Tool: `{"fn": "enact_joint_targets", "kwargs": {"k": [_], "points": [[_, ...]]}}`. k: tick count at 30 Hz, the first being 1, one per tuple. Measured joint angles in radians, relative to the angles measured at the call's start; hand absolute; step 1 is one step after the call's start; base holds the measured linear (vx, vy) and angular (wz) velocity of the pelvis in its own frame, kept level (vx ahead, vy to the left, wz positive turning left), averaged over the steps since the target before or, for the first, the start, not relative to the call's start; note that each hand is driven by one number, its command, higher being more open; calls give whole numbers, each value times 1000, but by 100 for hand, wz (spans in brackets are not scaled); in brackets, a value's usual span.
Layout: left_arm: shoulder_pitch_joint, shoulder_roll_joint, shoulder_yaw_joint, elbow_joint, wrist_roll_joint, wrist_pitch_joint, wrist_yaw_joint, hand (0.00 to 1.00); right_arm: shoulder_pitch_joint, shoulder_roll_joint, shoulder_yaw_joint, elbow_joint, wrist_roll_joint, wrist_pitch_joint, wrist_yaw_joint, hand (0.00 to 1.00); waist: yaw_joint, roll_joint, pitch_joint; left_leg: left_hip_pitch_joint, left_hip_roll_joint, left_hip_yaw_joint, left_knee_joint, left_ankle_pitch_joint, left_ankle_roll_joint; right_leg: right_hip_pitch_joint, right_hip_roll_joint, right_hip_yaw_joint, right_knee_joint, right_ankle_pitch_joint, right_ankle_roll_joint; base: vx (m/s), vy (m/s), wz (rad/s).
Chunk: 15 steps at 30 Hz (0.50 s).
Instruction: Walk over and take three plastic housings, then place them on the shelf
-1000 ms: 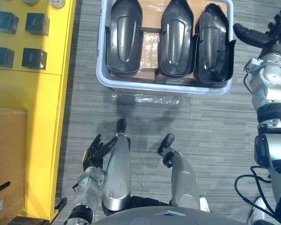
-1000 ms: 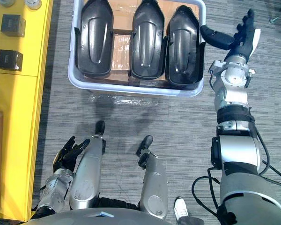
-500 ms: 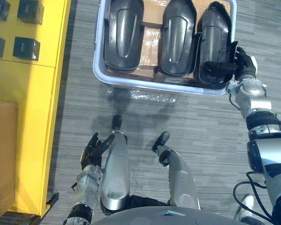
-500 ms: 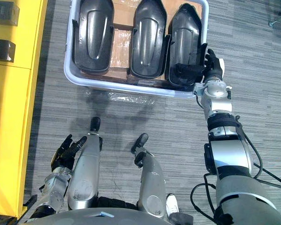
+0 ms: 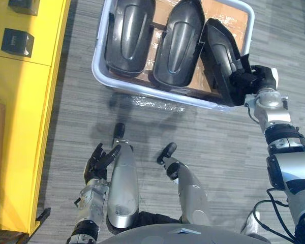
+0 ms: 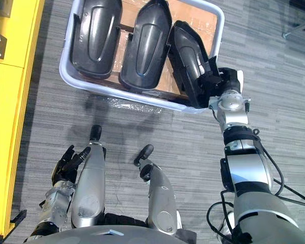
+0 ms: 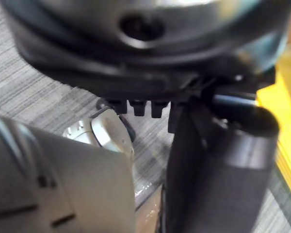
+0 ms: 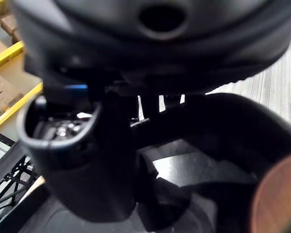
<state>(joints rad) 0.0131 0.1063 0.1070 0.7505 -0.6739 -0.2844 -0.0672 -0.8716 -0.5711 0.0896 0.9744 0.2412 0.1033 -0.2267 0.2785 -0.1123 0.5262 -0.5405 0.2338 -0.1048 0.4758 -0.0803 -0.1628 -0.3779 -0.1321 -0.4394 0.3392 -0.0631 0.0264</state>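
Three black plastic housings lie side by side in a pale bin (image 5: 142,90) on the floor: the left housing (image 5: 128,35), the middle housing (image 5: 177,40) and the right housing (image 5: 218,56). My right hand (image 5: 251,79) reaches in from the right and is shut on the near end of the right housing, which leans toward the middle one. In the right wrist view the thumb and fingers (image 8: 87,160) curl round its dark edge (image 8: 184,194). My left hand (image 5: 97,162) hangs low at my left side, fingers relaxed and holding nothing.
A yellow shelf (image 5: 25,101) runs along the left, with small black boxes (image 5: 16,41) on it. A strip of clear plastic film (image 5: 157,104) lies on the grey carpet just in front of the bin.
My right hand, open in the air beside the bin a second ago, came in and closed on the right housing's near end; that housing now tilts. The camera has shifted too.
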Motion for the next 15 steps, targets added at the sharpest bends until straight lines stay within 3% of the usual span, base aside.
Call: {"fn": "enact_joint_targets", "kwargs": {"k": [7,11,15], "points": [[-3,8,-27,-20,2,-23,-26,100,81,78,-47,-7,-41,0,-66,0,21,-5,-3,136,4,26,-92,21,-11,121,14,-1,-80,9,17,33,-17,2],[17,17,-35,-79,16,-25,-25,100,94,95,-104,-9,-95,0,-119,0,17,-6,-7,233,0,54,-160,38,-6,213,28,12,-162,47,21,98,-18,-4],[66,33,-32,-154,-9,-26,-36,100,111,88,-161,-9,-121,0,-231,0,-3,-12,-75,277,-19,75,-209,48,4,262,30,32,-250,83,36,76,20,-6]]}}
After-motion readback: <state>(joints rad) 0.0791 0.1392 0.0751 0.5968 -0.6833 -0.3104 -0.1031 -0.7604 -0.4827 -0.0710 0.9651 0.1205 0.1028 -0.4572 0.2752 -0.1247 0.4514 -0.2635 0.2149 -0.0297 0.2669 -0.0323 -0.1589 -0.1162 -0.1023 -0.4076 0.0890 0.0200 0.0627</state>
